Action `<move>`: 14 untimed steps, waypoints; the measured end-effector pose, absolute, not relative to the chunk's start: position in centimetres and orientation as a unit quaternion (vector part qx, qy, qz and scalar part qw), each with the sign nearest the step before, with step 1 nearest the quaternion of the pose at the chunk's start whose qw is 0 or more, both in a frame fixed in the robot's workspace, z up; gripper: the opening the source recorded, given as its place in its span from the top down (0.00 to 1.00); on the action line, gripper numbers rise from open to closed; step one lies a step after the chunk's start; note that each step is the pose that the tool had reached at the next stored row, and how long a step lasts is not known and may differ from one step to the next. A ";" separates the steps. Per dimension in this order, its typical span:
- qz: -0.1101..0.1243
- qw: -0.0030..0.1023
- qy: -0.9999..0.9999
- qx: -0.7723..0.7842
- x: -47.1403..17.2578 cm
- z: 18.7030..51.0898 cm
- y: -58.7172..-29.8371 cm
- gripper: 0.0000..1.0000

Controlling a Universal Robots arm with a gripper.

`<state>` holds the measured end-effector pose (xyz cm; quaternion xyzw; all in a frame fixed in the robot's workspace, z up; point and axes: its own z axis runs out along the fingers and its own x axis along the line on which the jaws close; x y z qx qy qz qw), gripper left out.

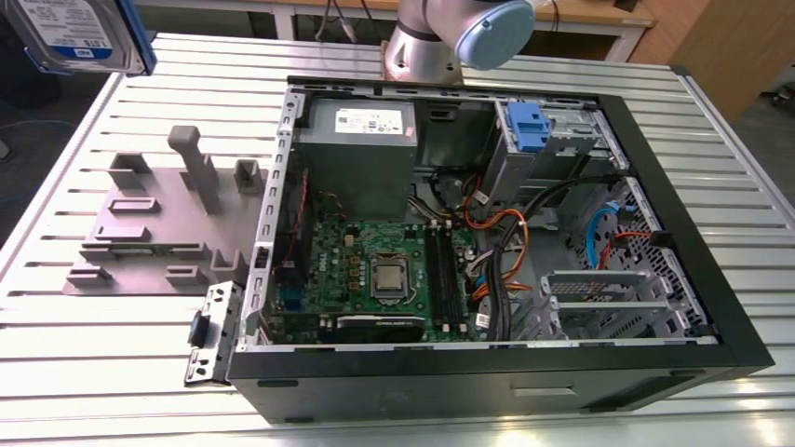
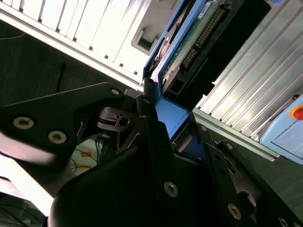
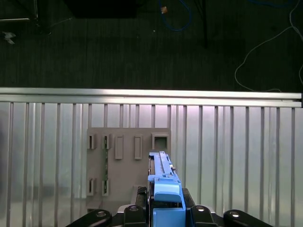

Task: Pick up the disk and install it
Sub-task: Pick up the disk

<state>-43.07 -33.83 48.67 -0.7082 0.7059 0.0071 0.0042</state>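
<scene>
I see claw [image 2: 173,118] clamped on the disk [image 1: 74,33], disk held edge-on above grey fixture [image 3: 128,161] on tabletop [image 3: 236,156], clear of open PC case [image 1: 497,233]

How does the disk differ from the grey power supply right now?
The disk hangs in the gripper, off the table and outside the case; the power supply sits inside the case. The disk is framed in blue plastic; the power supply is bare grey. Both carry a partly white label.
</scene>
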 end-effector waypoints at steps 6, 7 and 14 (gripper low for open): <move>0.007 0.004 0.706 -0.708 -43.1 49.5 -33.8 0.64; 0.007 0.004 0.706 -0.708 -43.1 49.7 -33.8 0.64; 0.007 0.004 0.706 -0.708 -43.1 50.4 -33.8 0.64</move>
